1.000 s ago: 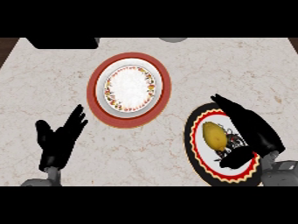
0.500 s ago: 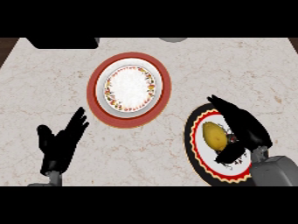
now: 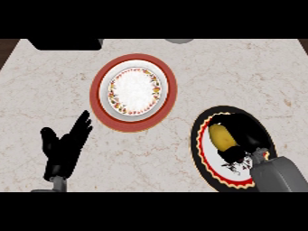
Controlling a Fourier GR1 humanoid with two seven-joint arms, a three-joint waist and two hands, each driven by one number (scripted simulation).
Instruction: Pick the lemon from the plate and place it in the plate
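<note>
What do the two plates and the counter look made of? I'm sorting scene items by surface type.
Red-rimmed plate: probably glazed ceramic, with a smooth white centre and a printed floral ring. Black-rimmed plate: likely the same, with a crisp red scalloped pattern on white. Counter: looks like polished marble or similar stone, beige with fine darker veining. No gloss highlights show, so the finish stays uncertain.

Pale marbled counter top point(image 3: 43, 99) fills most of the frame. Dark object point(image 3: 63, 43) at upper left edge; grey object point(image 3: 179, 40) at top centre, both cut off.

Probably kitchen: pale marble-look counter point(image 3: 263, 76), two patterned dinner plates — red-rimmed plate point(image 3: 133, 92), black-rimmed plate point(image 3: 204, 151).
</note>
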